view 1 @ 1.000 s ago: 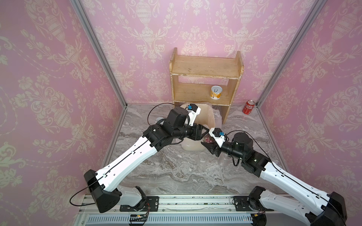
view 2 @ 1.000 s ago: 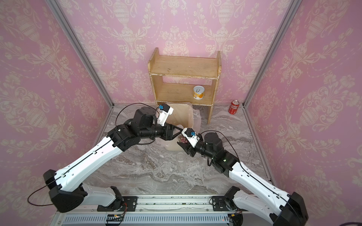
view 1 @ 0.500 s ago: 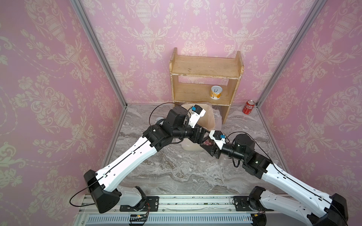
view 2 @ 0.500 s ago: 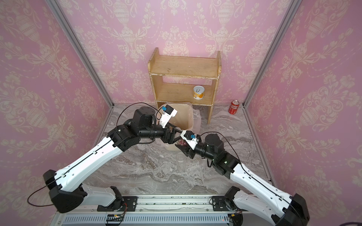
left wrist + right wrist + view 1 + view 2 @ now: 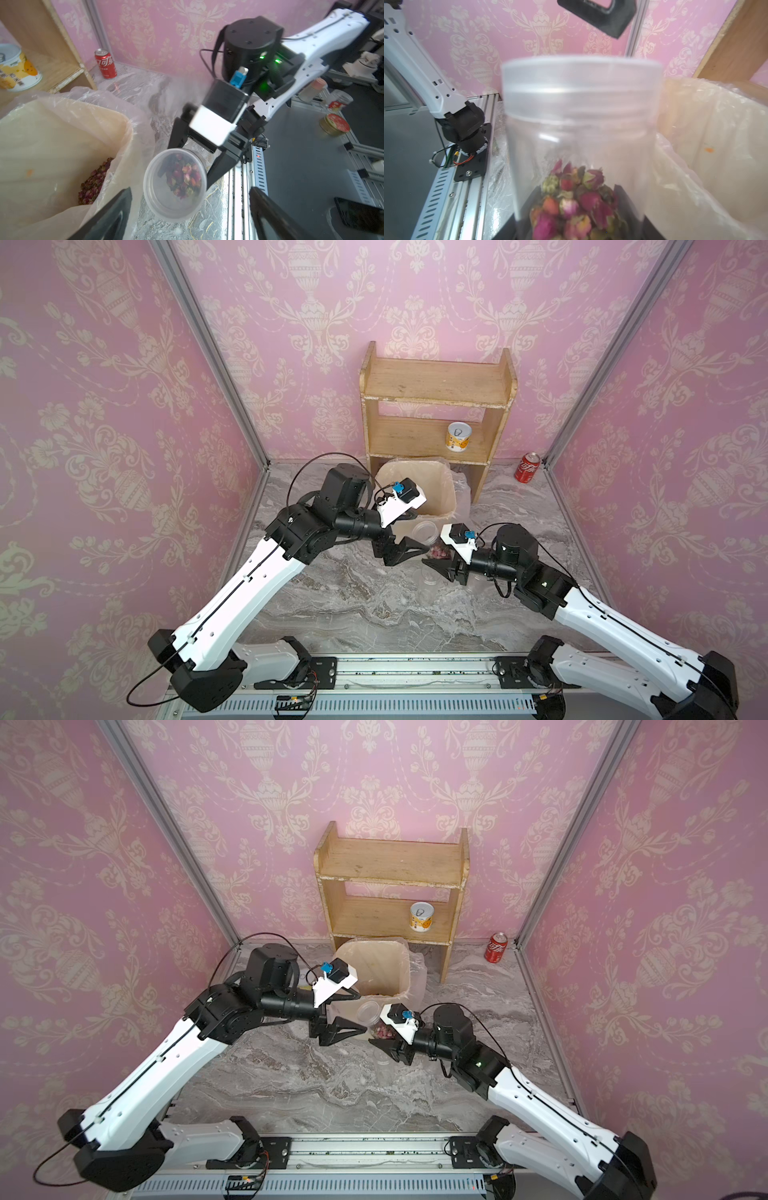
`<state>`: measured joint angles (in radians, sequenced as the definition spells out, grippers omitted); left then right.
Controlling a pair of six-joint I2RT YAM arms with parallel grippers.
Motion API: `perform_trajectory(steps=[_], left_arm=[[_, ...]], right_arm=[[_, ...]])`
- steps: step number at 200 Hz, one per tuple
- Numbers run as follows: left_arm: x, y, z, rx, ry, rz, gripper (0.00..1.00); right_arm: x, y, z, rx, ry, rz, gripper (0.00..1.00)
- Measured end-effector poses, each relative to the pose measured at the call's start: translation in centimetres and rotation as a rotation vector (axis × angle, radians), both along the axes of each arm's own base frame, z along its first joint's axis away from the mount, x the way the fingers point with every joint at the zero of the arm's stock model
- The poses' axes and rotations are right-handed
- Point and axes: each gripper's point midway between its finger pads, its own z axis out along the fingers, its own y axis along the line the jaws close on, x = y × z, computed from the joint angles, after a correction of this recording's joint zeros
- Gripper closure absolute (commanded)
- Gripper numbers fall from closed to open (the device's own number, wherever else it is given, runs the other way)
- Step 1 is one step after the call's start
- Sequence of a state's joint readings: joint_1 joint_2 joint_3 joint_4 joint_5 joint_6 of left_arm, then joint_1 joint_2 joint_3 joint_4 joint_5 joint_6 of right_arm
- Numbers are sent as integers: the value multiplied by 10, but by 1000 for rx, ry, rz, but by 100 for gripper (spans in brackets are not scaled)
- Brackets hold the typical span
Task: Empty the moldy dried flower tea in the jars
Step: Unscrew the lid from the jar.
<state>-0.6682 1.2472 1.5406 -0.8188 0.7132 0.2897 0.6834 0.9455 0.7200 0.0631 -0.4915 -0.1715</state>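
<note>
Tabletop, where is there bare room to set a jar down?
Bare marble tabletop in front, between left arm, right arm and rail; also the shelf's top board. Crowded by the bin, where left gripper and right gripper flank the jar.

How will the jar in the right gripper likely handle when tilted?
Probably light: the jar looks like thin clear plastic, under half full of dried flower tea. Possibly slippery: smooth round walls held in the right gripper. The loose tea should shift when tilted.
</note>
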Motion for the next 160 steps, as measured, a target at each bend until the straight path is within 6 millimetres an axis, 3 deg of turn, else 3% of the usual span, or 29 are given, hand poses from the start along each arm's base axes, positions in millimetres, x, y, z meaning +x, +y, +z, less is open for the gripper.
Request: perform_trajectory(steps=[32, 80, 127, 160], left_arm=[[-10, 8, -3, -8, 15, -108, 11], [-9, 0, -23, 11, 97, -189, 9], [-9, -3, -23, -1, 105, -207, 11], [-9, -3, -23, -2, 104, -208, 6]], right_arm=[[-12, 3, -6, 9, 69, 96, 85], [-25, 10, -7, 21, 149, 207, 85], [-31, 13, -11, 16, 182, 248, 86], [-32, 13, -9, 19, 182, 258, 85]])
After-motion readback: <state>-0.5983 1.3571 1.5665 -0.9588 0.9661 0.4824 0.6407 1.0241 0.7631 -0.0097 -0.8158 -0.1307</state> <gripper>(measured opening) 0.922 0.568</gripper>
